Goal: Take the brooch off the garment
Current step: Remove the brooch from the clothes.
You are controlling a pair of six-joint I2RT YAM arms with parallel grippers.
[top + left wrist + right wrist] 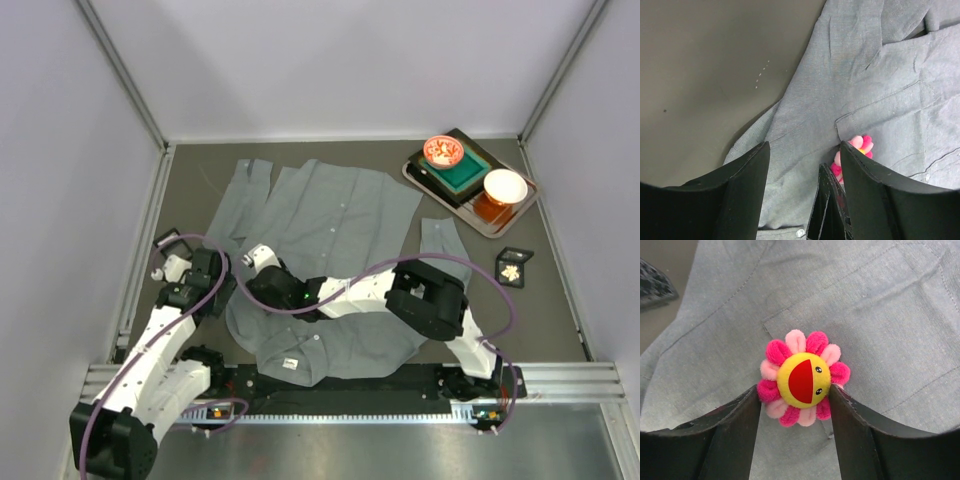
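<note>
Handling: brooch (802,381) looks light, fuzzy-rimmed, firm-centred; shirt (340,220) limp.
right gripper (794,389) jaws closing around its petals; left gripper (804,145) jaws spread over cloth. I'd grip the core.

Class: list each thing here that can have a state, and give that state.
brooch, pinned to the garment
garment, spread out flat
right gripper, closing on the brooch's petals
left gripper, open over the garment
</note>
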